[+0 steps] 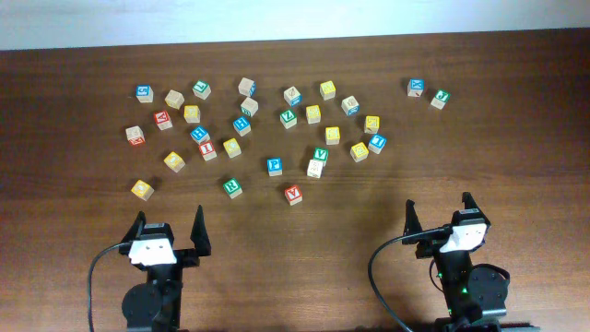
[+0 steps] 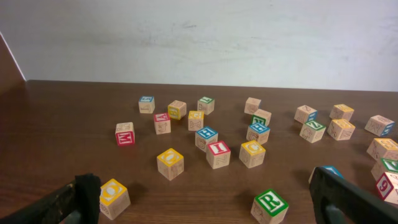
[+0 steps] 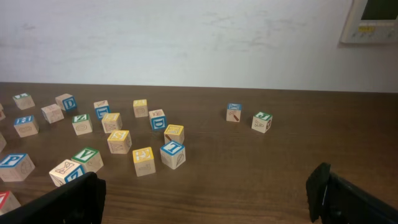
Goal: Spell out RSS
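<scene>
The green R cube stands at the front of the scatter; in the left wrist view its green letter R faces up, just inside my right finger. Several yellow cubes lie among the others, such as one and another; I cannot read which of them carry an S. My left gripper is open and empty, near the front edge in front of the R cube; its jaws frame bare table. My right gripper is open and empty at the front right, its jaws over bare wood.
Many other lettered cubes are spread across the middle and far table, including a yellow O cube by my left finger, a red-lettered cube and a blue and green pair at far right. A white wall lies beyond the table's far edge.
</scene>
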